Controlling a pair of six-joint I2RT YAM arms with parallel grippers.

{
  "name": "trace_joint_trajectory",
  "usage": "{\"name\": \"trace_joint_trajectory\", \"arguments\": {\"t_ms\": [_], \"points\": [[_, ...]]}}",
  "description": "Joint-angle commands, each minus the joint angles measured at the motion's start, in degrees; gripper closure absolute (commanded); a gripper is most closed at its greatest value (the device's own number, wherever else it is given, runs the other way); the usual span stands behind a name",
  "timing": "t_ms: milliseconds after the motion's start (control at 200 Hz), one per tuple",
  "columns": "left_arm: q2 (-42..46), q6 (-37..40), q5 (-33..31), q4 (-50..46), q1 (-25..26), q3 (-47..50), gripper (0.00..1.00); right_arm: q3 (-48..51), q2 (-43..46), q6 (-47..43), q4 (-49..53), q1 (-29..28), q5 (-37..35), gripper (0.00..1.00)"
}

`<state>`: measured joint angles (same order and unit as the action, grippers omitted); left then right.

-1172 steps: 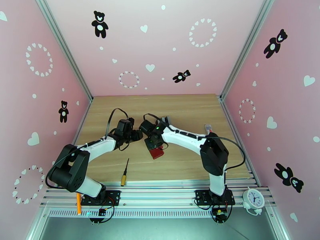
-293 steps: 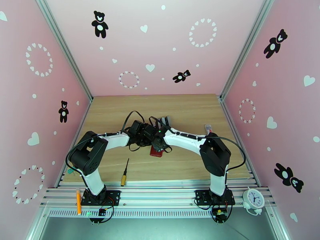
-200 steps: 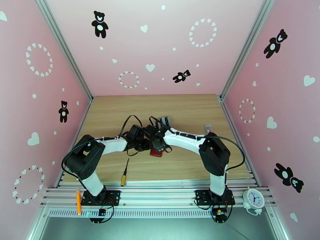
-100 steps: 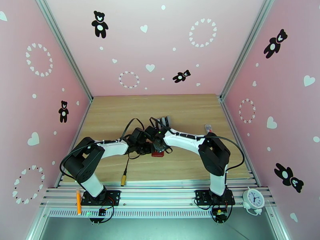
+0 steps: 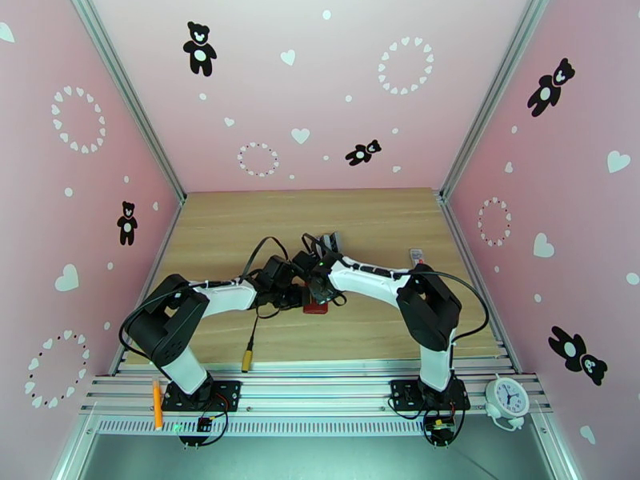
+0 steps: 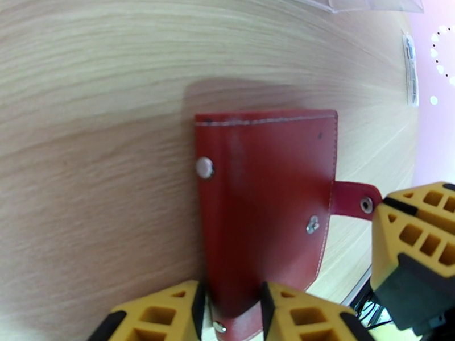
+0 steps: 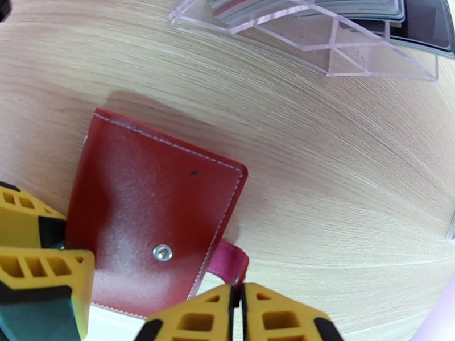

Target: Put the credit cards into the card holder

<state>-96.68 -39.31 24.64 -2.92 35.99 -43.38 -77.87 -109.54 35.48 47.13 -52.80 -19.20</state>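
Our left fingers point(image 6: 165, 314) clamp the near edge of the red card holder point(image 6: 267, 194), which lies closed on the worktop point(image 6: 85, 137). Our right fingers point(image 7: 284, 319) are pressed nearly together at its snap tab point(image 7: 230, 262). Beyond them, credit cards point(image 7: 364, 2) sit in a clear rack point(image 7: 341, 52).

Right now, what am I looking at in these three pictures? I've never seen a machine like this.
Two robot arms stand at a wooden table. One picture looks down from above; the other two come from a camera on each wrist. The yellow blocks are their fingers. A closed red card holder lies on the table; the left gripper pinches its edge, and the right gripper, shut, sits at its snap tab. Behind stands a clear rack holding credit cards; a screwdriver lies nearer.
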Motion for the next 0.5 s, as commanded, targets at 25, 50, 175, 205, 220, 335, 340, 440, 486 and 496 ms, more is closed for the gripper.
{"name": "trace_joint_trajectory", "arguments": {"t_ms": [25, 50, 175, 205, 220, 335, 340, 440, 486, 496], "points": [[1.5, -0.3, -0.6, -0.3, 0.9, -0.5, 0.65, 1.3, 1.2, 0.6, -0.5, 0.0, 0.1, 0.92], [1.4, -0.2, -0.6, -0.3, 0.9, -0.6, 0.65, 1.4, 1.3, 0.7, -0.6, 0.0, 0.2, 0.93], [0.8, -0.1, -0.8, -0.5, 1.0, -1.0, 0.65, 2.4, 2.4, 1.4, -1.9, 0.0, 1.4, 0.95], [0.7, -0.1, -0.8, -0.5, 1.0, -1.1, 0.65, 2.6, 2.7, 1.6, -2.3, 0.1, 1.7, 0.95], [0.7, 0.0, -0.8, -0.5, 0.9, -1.2, 0.65, 2.8, 3.0, 1.7, -2.5, 0.1, 1.9, 0.96], [0.2, -0.2, -0.9, 0.0, 0.9, -1.2, 0.65, 4.8, 5.0, 3.0, -5.0, 0.6, 3.6, 0.98], [0.1, -0.2, -0.9, 0.1, 1.0, -1.1, 0.65, 5.0, 5.0, 3.1, -5.1, 0.6, 3.8, 0.98], [-0.4, -0.6, -0.8, 0.9, 1.0, -1.0, 0.65, 7.4, 6.7, 4.4, -8.4, 1.4, 6.6, 0.99], [-0.7, -0.7, -0.7, 1.2, 0.9, -0.9, 0.65, 8.2, 7.5, 5.0, -9.7, 1.6, 7.5, 1.0], [-0.8, -0.7, -0.7, 1.3, 0.9, -0.9, 0.65, 8.3, 7.6, 5.1, -9.8, 1.6, 7.6, 1.0]]}}
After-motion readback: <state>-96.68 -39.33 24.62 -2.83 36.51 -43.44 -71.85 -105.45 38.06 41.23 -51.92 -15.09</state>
